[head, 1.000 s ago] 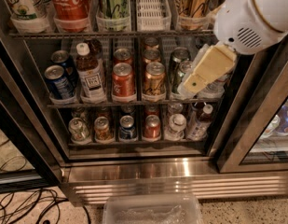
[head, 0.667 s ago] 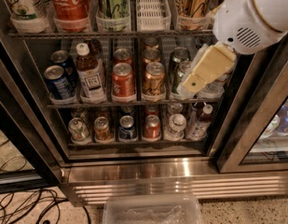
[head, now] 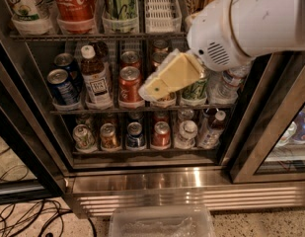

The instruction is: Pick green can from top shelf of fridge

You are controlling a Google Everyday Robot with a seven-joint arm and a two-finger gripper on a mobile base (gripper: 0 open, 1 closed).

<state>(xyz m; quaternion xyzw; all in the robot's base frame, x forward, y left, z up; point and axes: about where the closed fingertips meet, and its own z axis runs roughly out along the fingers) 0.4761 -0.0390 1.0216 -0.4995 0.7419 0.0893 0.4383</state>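
Note:
The green can [head: 120, 2] stands in a clear tray on the top shelf [head: 93, 35] of the fridge [head: 142, 181], between a red Coca-Cola can [head: 73, 1] and an empty white slotted tray [head: 162, 6]. Its top is cut off by the upper edge of the view. My gripper [head: 167, 78], cream coloured on a white arm [head: 250, 23], hangs in front of the middle rack. It is below and to the right of the green can and apart from it. It holds nothing that I can see.
The middle rack [head: 142, 107] holds a blue can [head: 63, 85], a bottle [head: 95, 78], red cans [head: 130, 83] and a green-and-white can [head: 195, 92]. Short cans and bottles fill the lower rack. The open door frame [head: 270, 132] is at left. A clear plastic bin [head: 162, 223] and cables [head: 23, 221] lie on the floor.
My arm and gripper have moved left across the middle rack, closer to the column under the green can. The cans and bottles have not moved.

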